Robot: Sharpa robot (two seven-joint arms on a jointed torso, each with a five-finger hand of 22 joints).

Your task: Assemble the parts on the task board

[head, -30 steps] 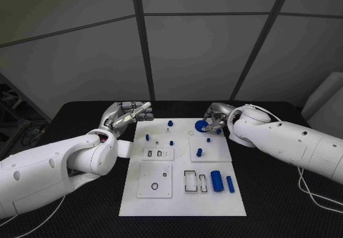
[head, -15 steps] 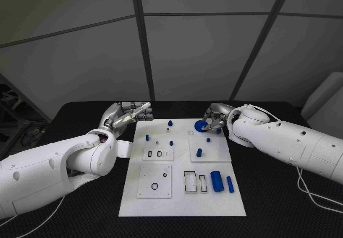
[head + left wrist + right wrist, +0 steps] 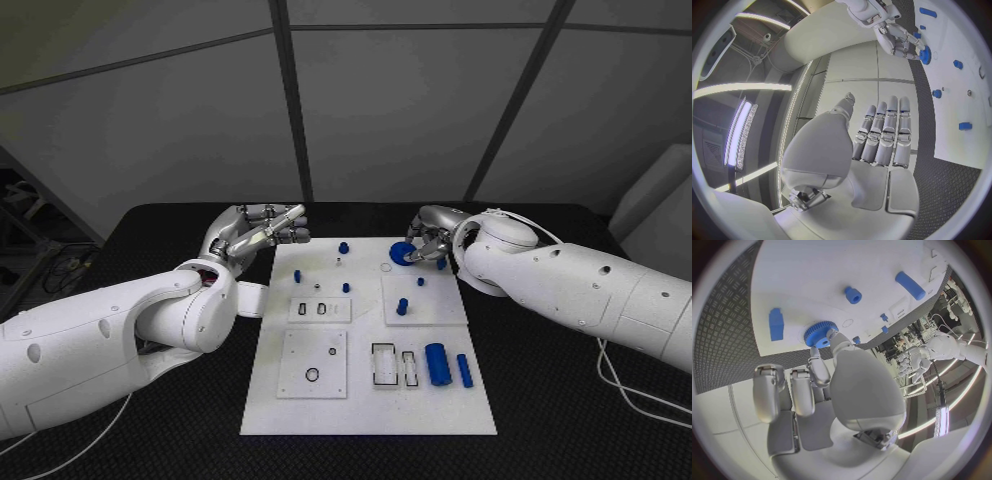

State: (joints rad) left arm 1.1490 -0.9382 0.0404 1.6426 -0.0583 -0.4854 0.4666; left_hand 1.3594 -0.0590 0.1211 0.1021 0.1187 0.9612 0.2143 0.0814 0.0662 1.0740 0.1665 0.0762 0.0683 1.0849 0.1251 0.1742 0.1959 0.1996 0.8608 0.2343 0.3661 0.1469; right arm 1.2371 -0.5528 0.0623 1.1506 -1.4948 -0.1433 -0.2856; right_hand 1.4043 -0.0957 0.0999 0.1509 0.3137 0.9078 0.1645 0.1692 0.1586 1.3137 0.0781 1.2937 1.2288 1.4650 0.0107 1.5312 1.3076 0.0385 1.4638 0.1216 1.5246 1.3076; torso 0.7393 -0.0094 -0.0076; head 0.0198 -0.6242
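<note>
Head view: blue gear pinched in right hand fingers.

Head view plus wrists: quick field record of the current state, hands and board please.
right hand: holds the blue gear in its fingers, at the far right part of the board
left hand: holds nothing, fingers straight and close together, beside the board's far left corner
task board: white, middle of the black table
large blue cylinder: lying at the near right of the board
small blue cylinder: lying just right of the large one
blue pegs: several standing on the far half
</note>
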